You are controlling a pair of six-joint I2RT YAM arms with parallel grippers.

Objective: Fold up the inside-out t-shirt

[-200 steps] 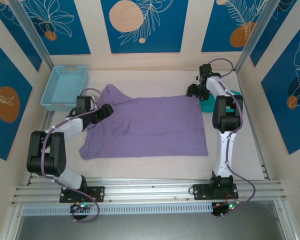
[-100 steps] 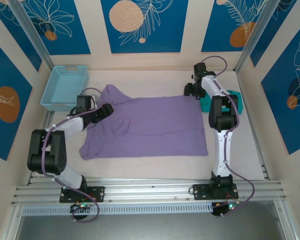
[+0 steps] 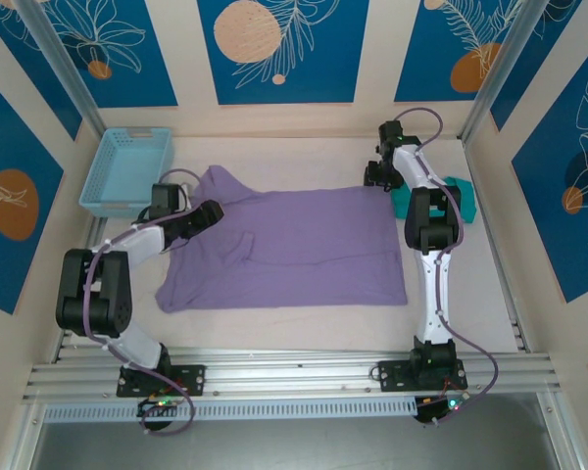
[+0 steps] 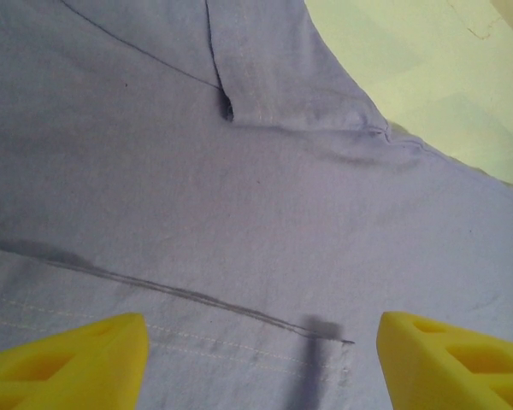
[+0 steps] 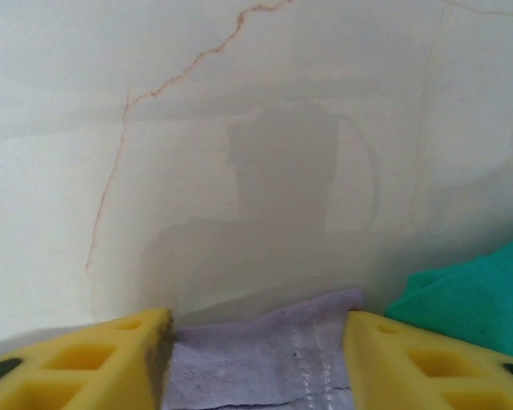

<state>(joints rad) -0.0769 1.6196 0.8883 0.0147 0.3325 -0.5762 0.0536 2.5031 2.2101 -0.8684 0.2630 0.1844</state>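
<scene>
The lavender inside-out t-shirt (image 3: 294, 245) lies spread flat across the middle of the table, seams showing. My left gripper (image 3: 210, 211) hovers over its left shoulder area. Its yellow fingers stand wide open above the fabric (image 4: 256, 188), near a stitched hem and a crease. My right gripper (image 3: 376, 176) is at the shirt's far right corner. It is open, and the corner of the shirt (image 5: 265, 359) lies between its fingers, low against the table.
A light blue basket (image 3: 127, 171) stands at the far left, just beyond the left arm. A teal-green garment (image 3: 461, 196) lies right of the right gripper, its edge close to the right finger (image 5: 470, 299). Bare table lies in front of the shirt.
My right gripper has shifted only slightly, beside the teal garment at the shirt's far right corner. The left gripper has barely moved.
</scene>
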